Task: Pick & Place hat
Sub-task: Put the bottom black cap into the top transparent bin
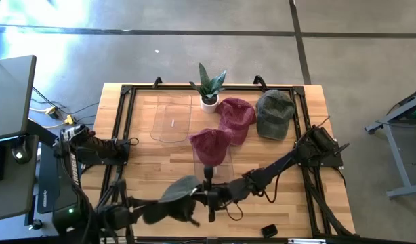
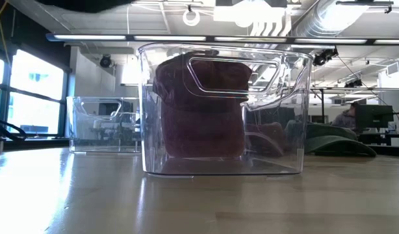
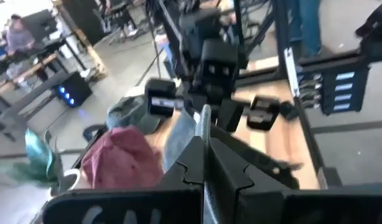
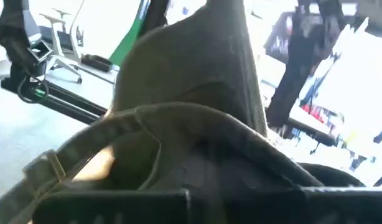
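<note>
A dark green hat [image 1: 177, 192] [image 1: 189, 205] hangs above the table near its front edge, with my left gripper shut on it. My right gripper [image 1: 209, 196] reaches in level from the right and stands right at the hat, which fills the right wrist view [image 4: 197, 112]. A clear bin [image 1: 212, 163] at the table's middle holds a maroon hat [image 2: 199, 107]. A second maroon hat [image 1: 236, 118] and another green hat [image 1: 274, 114] lie on the wood farther back. My left gripper pinches a thin edge of the green hat [image 3: 205, 134] between its two fingers [image 3: 231, 177]; whether it is brim or crown I cannot tell. The fingers come nearly level from the table's left. The hat is lifted clear of the table and shows edge-on between the fingers.
An empty clear bin [image 1: 173, 118] stands at the back left, and a potted plant [image 1: 209, 88] stands at the far edge. A small black object [image 1: 269, 230] lies near the front right. Black frame rails [image 1: 127, 118] run along the table's sides.
</note>
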Robot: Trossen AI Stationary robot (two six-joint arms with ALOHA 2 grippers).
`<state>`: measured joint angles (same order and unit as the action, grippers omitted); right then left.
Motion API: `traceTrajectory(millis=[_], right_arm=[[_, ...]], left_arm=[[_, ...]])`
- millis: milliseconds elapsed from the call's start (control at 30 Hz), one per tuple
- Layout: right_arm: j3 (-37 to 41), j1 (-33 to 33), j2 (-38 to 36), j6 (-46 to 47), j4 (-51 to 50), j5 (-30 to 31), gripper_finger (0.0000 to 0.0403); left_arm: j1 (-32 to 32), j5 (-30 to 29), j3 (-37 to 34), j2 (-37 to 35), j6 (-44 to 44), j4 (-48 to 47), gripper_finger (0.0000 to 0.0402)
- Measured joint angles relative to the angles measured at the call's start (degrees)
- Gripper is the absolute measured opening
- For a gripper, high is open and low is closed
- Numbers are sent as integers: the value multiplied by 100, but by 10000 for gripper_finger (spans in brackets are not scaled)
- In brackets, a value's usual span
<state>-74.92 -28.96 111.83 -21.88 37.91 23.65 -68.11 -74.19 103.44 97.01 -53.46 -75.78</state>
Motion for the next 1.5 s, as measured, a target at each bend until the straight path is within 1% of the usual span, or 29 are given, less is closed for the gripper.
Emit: traceTrajectory(millis=[100,167,233,333,433,567,700,800,867,933,1000,1067,1133,1167,1233,1300,1367,1433,1500], right_arm=[[-105,2,2,453,-575,-75,19],[-140,-35,2,778,-854,-333,10],[-154,-80,2,1068,-1043,-639,3],[-154,-160,2,1295,-1207,-1043,3],[-159,-269,2,1293,-1325,-1074,17],[-161,-314,2,1487,-1611,-1080,55],[-163,-218,2,1903,-2039,-1278,103],[-163,-169,2,1993,-2108,-1186,134],[-167,-167,2,1954,-2046,-1015,149],[-271,-188,2,1910,-2254,-870,160],[-484,-252,2,1943,-2726,-752,167],[-766,-343,2,2064,-3384,-700,169],[-1032,-453,2,2261,-4039,-702,169],[-1137,-500,0,2371,-4297,-702,169],[-1268,-605,-7,2515,-4667,-663,170],[-1331,-704,-7,2589,-4855,-525,170],[-1339,-795,-7,2593,-4912,-406,170],[-1339,-852,-7,2565,-4927,-346,170],[-1339,-896,-7,2544,-4927,-296,170]], left_arm=[[14,263,-42,65,-1161,-857,0],[16,474,-190,40,-1854,-1240,0],[17,813,-466,-99,-2457,-1415,0],[15,1230,-1077,-456,-3067,-1347,0],[15,1730,-1860,-894,-3608,-1182,0],[71,2034,-2986,-1559,-3604,-402,1],[291,2422,-3925,-2115,-2925,619,1],[487,2764,-4383,-2481,-2517,1026,1],[624,2885,-4553,-2644,-2476,1007,1],[758,2896,-4587,-2753,-2271,1070,0],[868,3073,-4491,-2751,-1418,1501,0],[893,3342,-4444,-2598,-70,2525,0],[885,3557,-4444,-2298,1188,3712,0],[883,3671,-4442,-2114,1731,4280,0],[885,3923,-4415,-1657,2465,5144,0],[889,4290,-4311,-1162,2835,5506,0],[889,4576,-4090,-667,2941,5554,2],[887,4727,-3821,-238,2840,5445,9],[886,4860,-3577,111,2609,5264,25]])
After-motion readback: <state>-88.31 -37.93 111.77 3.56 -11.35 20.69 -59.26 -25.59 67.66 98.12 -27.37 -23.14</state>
